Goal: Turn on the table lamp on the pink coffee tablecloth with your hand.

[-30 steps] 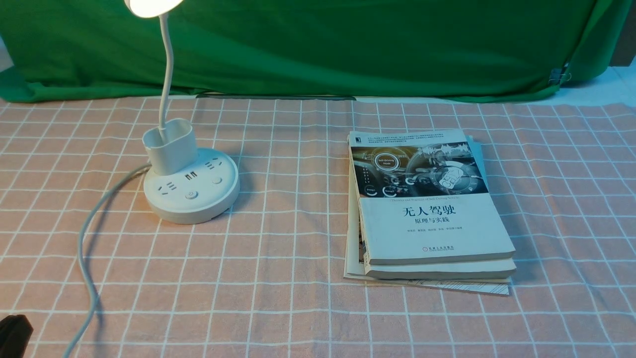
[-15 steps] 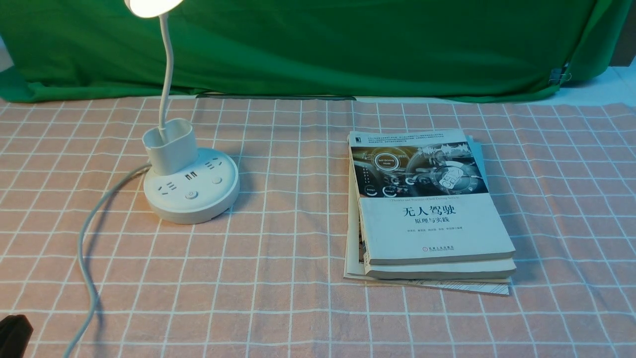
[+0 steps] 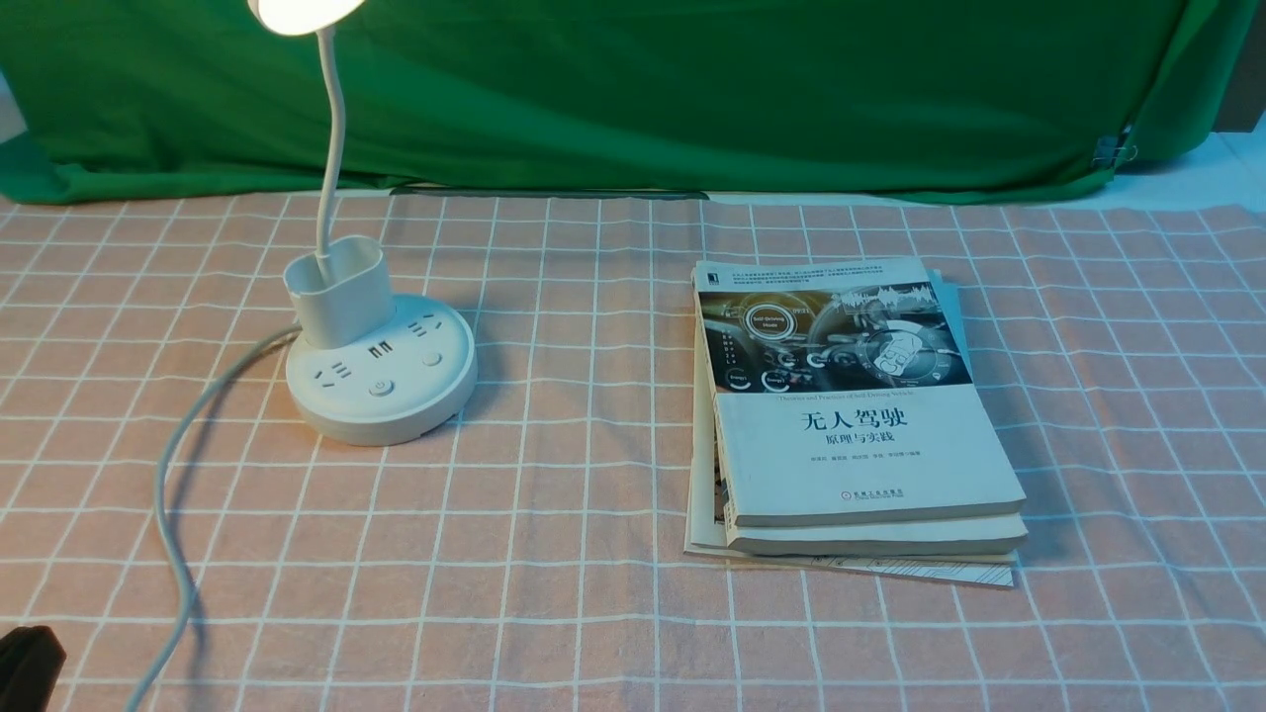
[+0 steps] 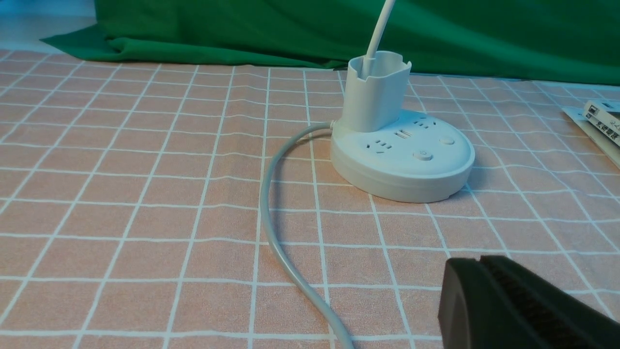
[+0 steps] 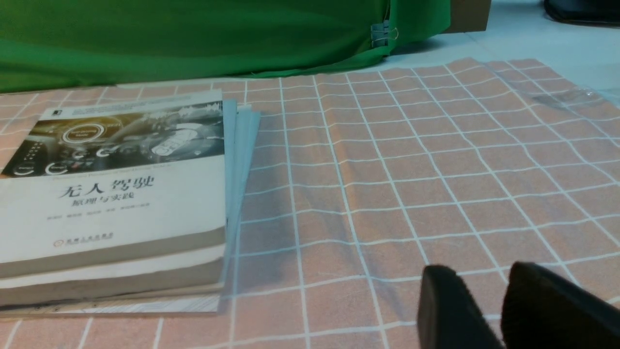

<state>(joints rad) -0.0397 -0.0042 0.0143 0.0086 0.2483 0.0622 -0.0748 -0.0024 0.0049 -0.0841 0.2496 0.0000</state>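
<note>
The white table lamp [image 3: 381,371] stands on the pink grid tablecloth [image 3: 554,494] at the left; its head [image 3: 302,12] glows at the top edge. The base also shows in the left wrist view [image 4: 402,157], with a round button [image 4: 422,155] on top and its grey-white cord [image 4: 276,228] curving away. My left gripper [image 4: 479,261] is shut and empty, low over the cloth, well short of the base; only a black corner of it [image 3: 28,663] shows in the front view. My right gripper [image 5: 477,274] is open and empty over bare cloth, out of the front view.
A stack of books [image 3: 851,415] lies right of centre, also in the right wrist view [image 5: 116,194]. The green backdrop cloth [image 3: 692,89] runs along the back. The cord [image 3: 173,514] trails to the front left edge.
</note>
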